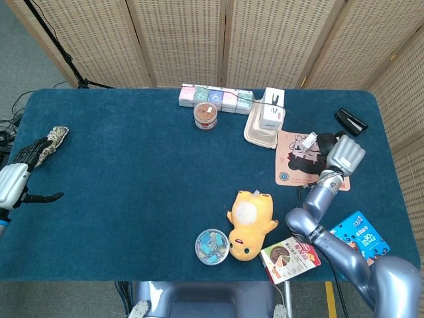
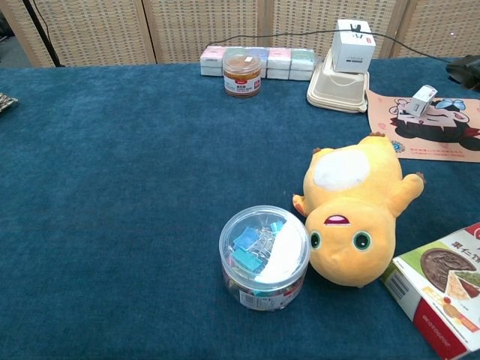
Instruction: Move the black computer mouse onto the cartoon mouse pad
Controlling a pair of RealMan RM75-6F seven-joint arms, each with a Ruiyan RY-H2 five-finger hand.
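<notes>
The black computer mouse (image 1: 325,142) is held in my right hand (image 1: 346,157), over the right part of the cartoon mouse pad (image 1: 296,169). It does not touch the pad. In the chest view only a dark edge of the mouse (image 2: 466,72) shows at the right border, beyond the pad (image 2: 422,139). A small white block (image 1: 308,140) lies on the pad beside the mouse. My left hand (image 1: 14,180) hovers at the table's far left edge, fingers apart, holding nothing.
A yellow plush toy (image 1: 250,222), a clear tub of clips (image 1: 212,246) and two snack boxes (image 1: 288,261) lie near the front. A beige tray with a white box (image 1: 264,122), a jar (image 1: 206,116) and pastel boxes (image 1: 215,98) line the back. A black stapler (image 1: 350,120) sits far right.
</notes>
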